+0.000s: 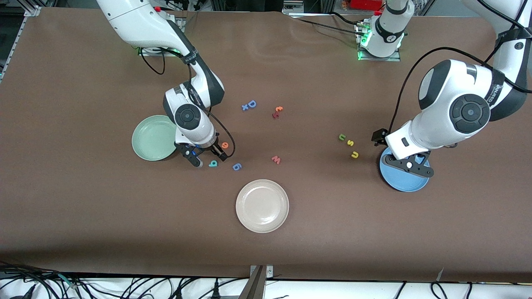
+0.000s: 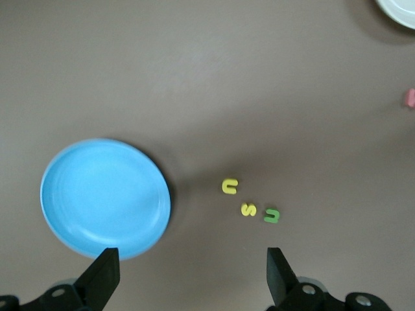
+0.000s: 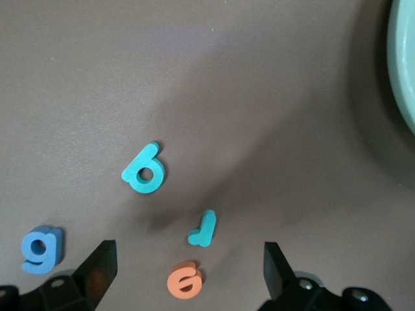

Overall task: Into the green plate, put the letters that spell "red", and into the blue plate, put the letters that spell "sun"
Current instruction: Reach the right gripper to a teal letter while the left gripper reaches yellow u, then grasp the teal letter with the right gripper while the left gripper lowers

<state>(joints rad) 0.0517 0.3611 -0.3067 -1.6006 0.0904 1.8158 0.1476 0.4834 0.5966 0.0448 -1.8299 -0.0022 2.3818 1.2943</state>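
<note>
Left arm is bending down from its base, its open, empty left gripper [image 1: 409,165] hanging over the blue plate [image 1: 405,182] and hiding part of the rim. Right arm is reaching low, its right gripper [image 1: 206,157] spread wide, holding nothing, just beside the green plate [image 1: 151,139]. The teal "b" [image 3: 144,171], teal "r" [image 3: 203,230] and orange "e" [image 3: 185,280] are lying beneath it. The green "n" [image 1: 342,137] and the yellow "s" [image 1: 350,143] and "u" [image 1: 354,155] are sitting near the blue plate. The "r" is hidden from the front.
</note>
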